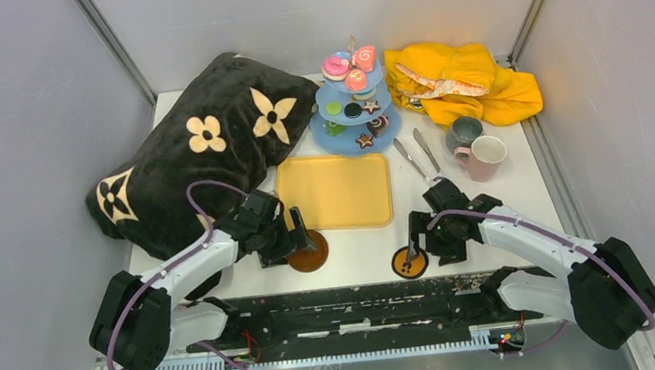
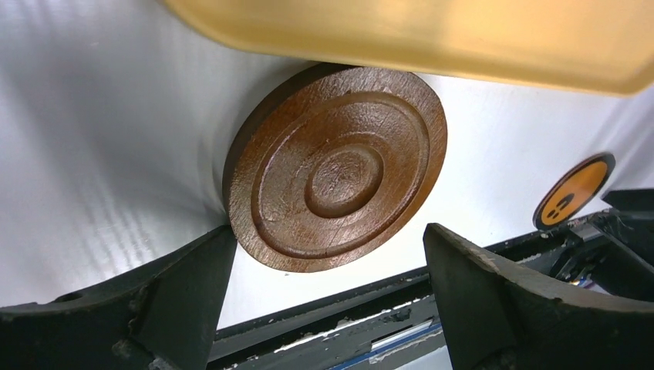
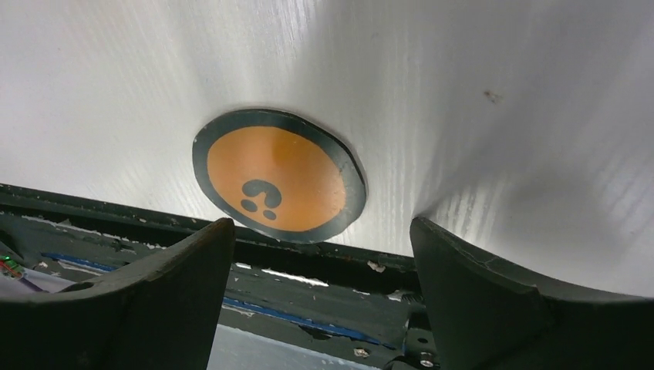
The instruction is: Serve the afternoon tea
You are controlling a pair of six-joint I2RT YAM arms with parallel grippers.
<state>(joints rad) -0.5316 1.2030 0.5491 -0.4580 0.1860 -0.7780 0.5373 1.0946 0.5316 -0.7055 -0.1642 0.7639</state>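
Both pairs of jaws stand apart and hold nothing. Between the left jaws, just ahead of the tips, the brown coaster [image 2: 335,173] lies flat on the desk [image 2: 116,139]. Its far rim is close against the yellow tray [image 2: 432,38], though I cannot tell whether they touch. The orange coaster [image 3: 278,176] lies flat ahead of the right jaws, off-centre toward the left finger, near the desk's edge. The pink cup [image 1: 486,157] and grey mug [image 1: 463,131] wait well beyond the right jaws. Both discs sit low, so closing too high would likely skate over them, and closing too low would scrape the desk. A nudge could shove the brown one into the tray or tip the orange one over the edge.
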